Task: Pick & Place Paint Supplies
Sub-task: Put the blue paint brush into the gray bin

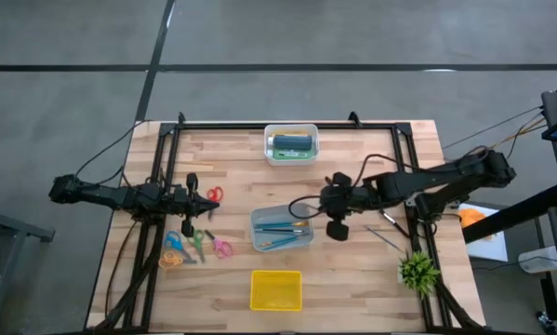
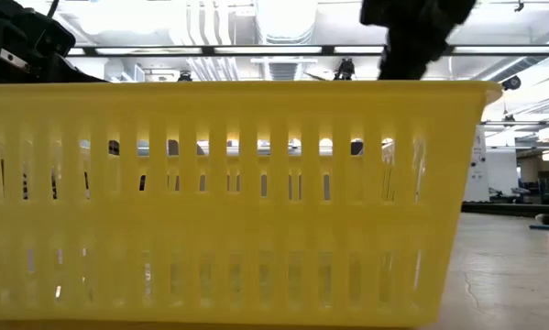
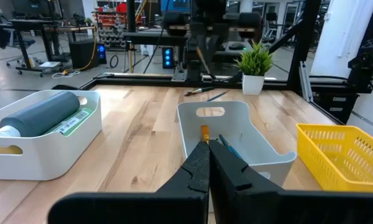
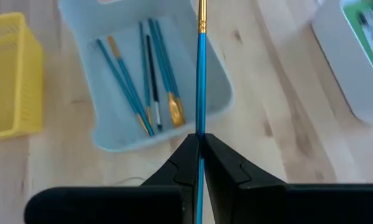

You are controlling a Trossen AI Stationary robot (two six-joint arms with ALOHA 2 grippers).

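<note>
Right gripper (image 4: 198, 146): fingers pinched together on a blue-handled paintbrush (image 4: 200, 81), gripped partway along its shaft, with the gold ferrule and tip pointing ahead of the fingers.
Brush position: held in the air above the pale blue bin (image 4: 105, 134), over the bin's edge.
Bin contents: several more blue-handled brushes (image 4: 158, 68) already lie inside, below and to one side of the gripper.
Handling: the brush looks light, thin, stiff and smooth, so it could pivot or slip in the pinch; a hold near the middle of the handle should balance it best.
Left gripper (image 3: 209, 163): fingers closed, holding nothing, waiting on the far side of the bin from the right gripper.
Loose brushes (image 1: 386, 228): on the table behind the right gripper, near the potted plant (image 1: 417, 270).
</note>
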